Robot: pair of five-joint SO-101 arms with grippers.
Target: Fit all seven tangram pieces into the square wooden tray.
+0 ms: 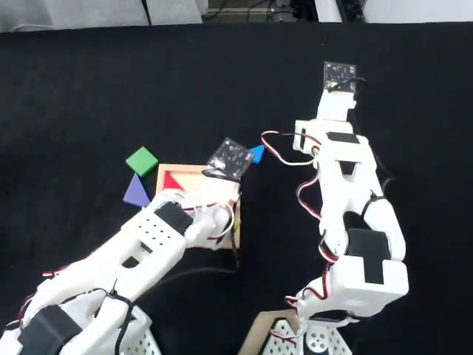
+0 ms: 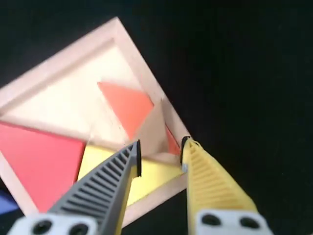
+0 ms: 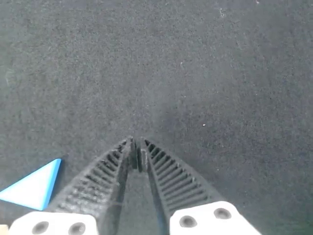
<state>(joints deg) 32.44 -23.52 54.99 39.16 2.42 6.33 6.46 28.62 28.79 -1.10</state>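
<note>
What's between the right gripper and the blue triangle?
Nothing visible. Bare black table lies between the right gripper and the blue triangle, which sits flat off to the gripper's side.

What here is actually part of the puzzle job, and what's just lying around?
Part of the job:
wooden tray
red piece, orange parallelogram and yellow piece in the tray
green square, purple triangle and blue triangle on the cloth
left claw, right claw

Just lying about:
black cloth
tan board by the arm bases
</note>
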